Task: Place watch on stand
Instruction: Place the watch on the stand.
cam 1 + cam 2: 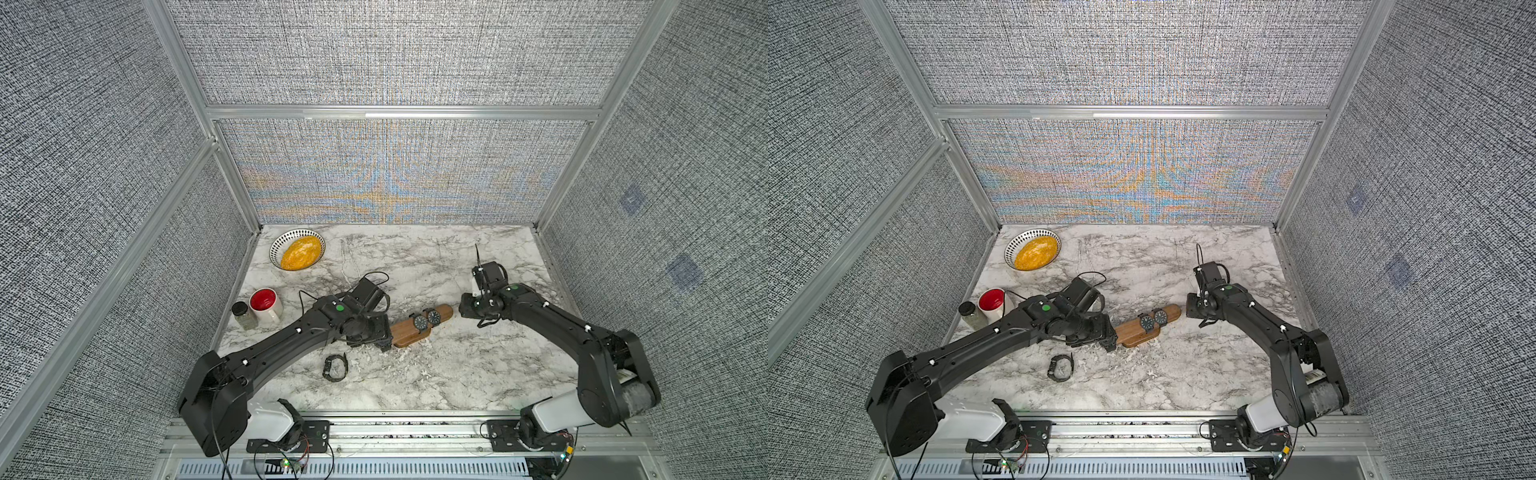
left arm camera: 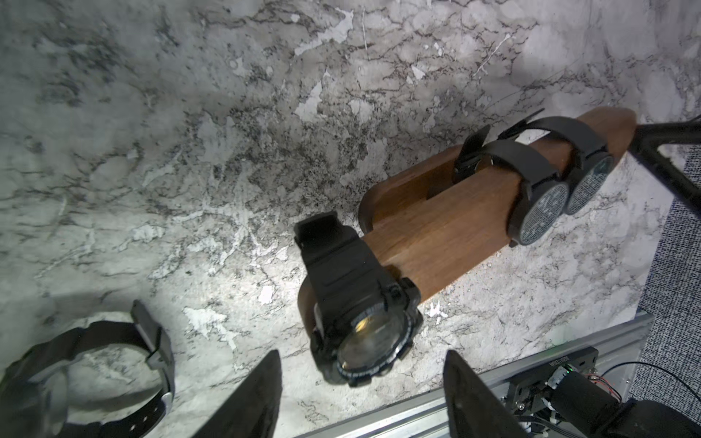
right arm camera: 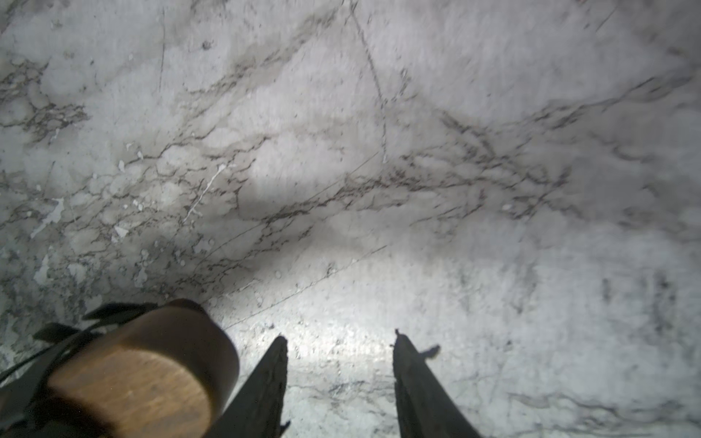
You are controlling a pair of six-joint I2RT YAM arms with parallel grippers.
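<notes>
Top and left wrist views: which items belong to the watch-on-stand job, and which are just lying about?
Job: stand; two watches on it; watch at the stand's end; loose watch.
Lying about: bowl; mug; jar.

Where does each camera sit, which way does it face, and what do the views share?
Top views: high over the front edge, looking down and back over the table; left arm and right arm show.
Left wrist: on the left arm, looking past the open left gripper at a watch on the stand.
Right wrist: on the right arm, looking past the open right gripper at the table, the stand's end beside it.
Shared: both wrist views catch the stand; the top views nearly match.
</notes>
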